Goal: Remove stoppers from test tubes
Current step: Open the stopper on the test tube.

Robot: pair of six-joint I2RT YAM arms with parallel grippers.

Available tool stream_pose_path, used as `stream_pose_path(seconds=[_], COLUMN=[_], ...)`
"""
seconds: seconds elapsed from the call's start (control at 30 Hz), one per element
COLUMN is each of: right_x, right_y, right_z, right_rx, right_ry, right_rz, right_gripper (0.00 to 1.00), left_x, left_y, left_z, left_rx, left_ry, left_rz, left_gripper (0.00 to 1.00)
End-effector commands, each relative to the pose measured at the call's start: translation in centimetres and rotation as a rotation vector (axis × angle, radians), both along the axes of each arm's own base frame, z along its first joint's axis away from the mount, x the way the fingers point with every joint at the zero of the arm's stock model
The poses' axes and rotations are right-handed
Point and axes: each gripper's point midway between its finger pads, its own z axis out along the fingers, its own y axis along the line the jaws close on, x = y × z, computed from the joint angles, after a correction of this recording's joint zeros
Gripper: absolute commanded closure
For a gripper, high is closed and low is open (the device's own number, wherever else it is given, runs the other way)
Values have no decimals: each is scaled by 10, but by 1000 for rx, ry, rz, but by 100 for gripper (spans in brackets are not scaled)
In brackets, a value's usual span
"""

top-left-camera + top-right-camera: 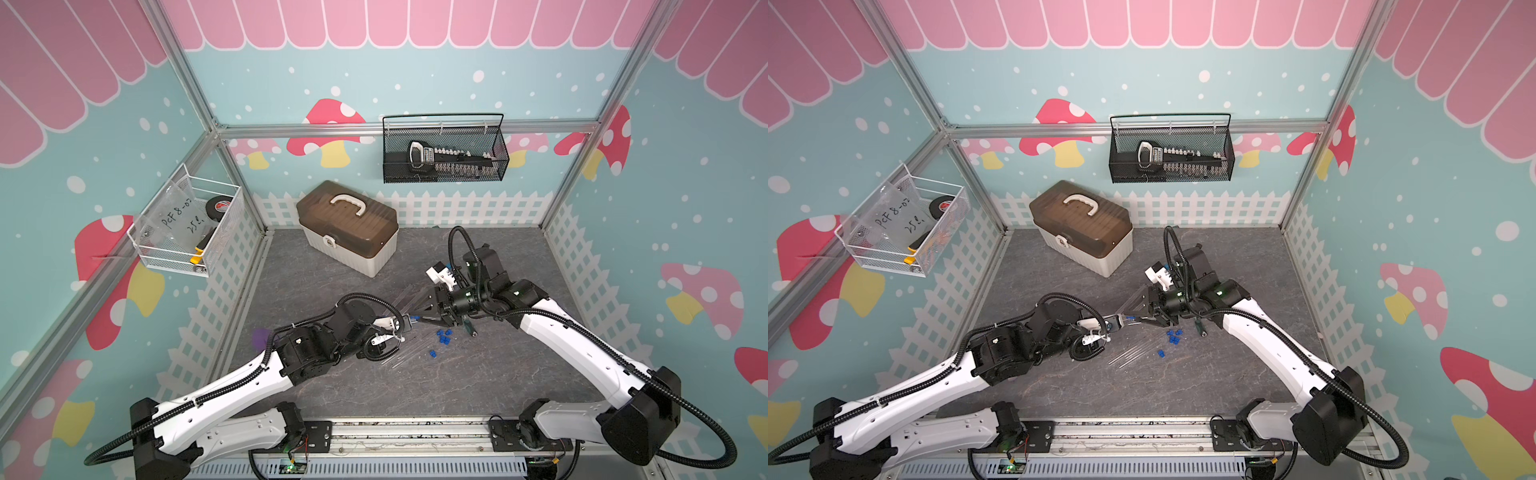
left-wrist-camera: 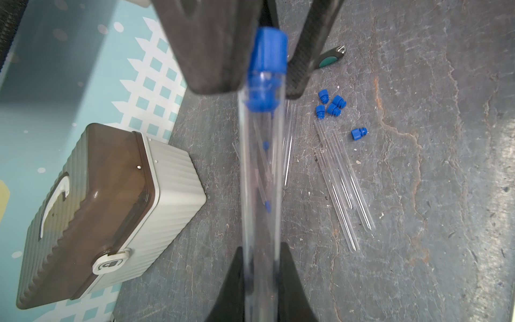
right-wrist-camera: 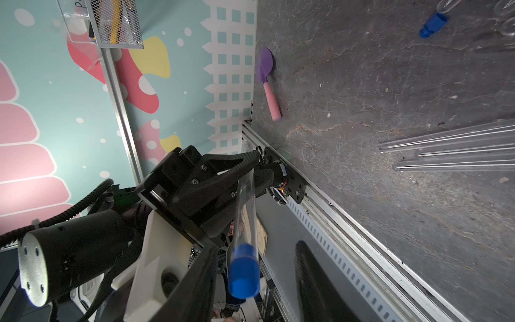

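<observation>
Left wrist view: we are sitting partway through, with five freed stoppers [image 2: 331,106] lying on the grey mat [image 2: 418,251] beside bare tubes [image 2: 342,189], our left gripper [image 2: 260,248] clamping a test tube [image 2: 260,181] aloft, and our right gripper [image 2: 253,92] straddling its blue stopper [image 2: 268,55] with fingers parted, not yet gripping.

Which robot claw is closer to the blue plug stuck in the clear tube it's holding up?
The right gripper. Its open jaws sit either side of the bright-blue plug-shaped stopper. The left gripper clamps the thin clear test tube farther down.
</observation>
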Motion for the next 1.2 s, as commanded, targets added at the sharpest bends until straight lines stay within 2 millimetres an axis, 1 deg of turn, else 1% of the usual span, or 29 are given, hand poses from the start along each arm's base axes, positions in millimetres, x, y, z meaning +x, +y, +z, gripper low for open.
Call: stream_pose_path(seconds=[0.0,0.07,0.23,0.3,0.43,0.53,0.67,0.77,0.87,0.93,1.0,1.17], right_x=[2,2,1,0,1,-1,-2,-1,-2,-2,-7,-14], right_y=[4,5,5,6,8,9,8,8,8,8,8,6], right_z=[0,0,-5,-9,-8,-8,-12,-10,-10,-12,-11,-10], right_rx=[8,9,5,1,8,13,4,7,6,2,17,13], right_ry=[1,4,21,32,29,34,40,31,31,36,53,61], right_rz=[-6,-1,8,14,28,43,52,54,55,56,79,100], right_gripper=[55,58,59,59,62,63,68,71,76,76,70,69], left_x=[-4,-9,-16,-17,-18,-20,-23,-23,-23,-24,-23,-22], left_y=[0,0,-1,-3,-4,-4,-5,-3,-2,-2,-2,-2], left_z=[1,-3,-9,-7,-5,-7,-11,-14,-16,-18,-18,-20], left_rx=[-16,-20,-30,-45,-75,-91,-89,-81,-73,-70,-69,-62], left_ry=[60,104,188,214,263,307,340,341,341,346,345,344], left_rz=[17,15,29,35,49,66,65,68,69,67,72,73], left_gripper=[100,100,100,100,100,100,100,100,100,100,100,100])
